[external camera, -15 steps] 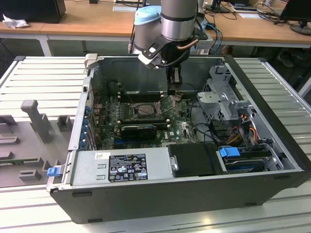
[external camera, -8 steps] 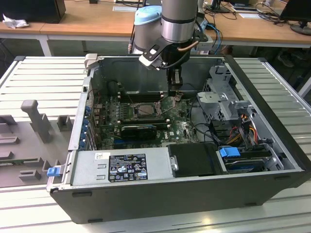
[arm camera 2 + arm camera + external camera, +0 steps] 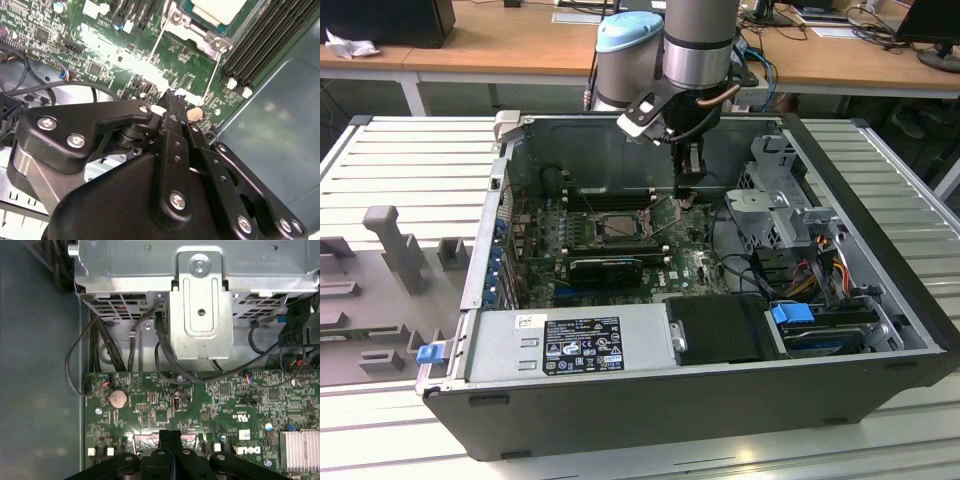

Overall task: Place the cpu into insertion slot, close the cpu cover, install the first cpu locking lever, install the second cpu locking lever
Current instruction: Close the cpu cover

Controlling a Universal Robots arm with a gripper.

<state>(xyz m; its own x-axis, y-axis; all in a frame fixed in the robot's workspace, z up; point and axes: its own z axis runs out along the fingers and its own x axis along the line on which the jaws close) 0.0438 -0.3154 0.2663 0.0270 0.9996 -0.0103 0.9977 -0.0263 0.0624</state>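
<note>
Slatted bench [image 3: 410, 140] holds the open computer case [image 3: 720, 400]. The clenched claw [image 3: 172, 96] beside a locking lever [image 3: 213, 70] should, I'd judge, press it down slowly and squarely.

The gripper [image 3: 172, 97], its black fingers drawn together into one narrow bar, hangs over the green motherboard [image 3: 100, 45], near a grey case wall [image 3: 280, 130]. Beyond its tip, the pale cpu [image 3: 217, 9] lies in the silver-rimmed insertion slot [image 3: 200, 32]. Two thin silver rods [image 3: 156, 42] slant from that slot toward the gripper, beside long black memory slots [image 3: 260, 40].
</note>
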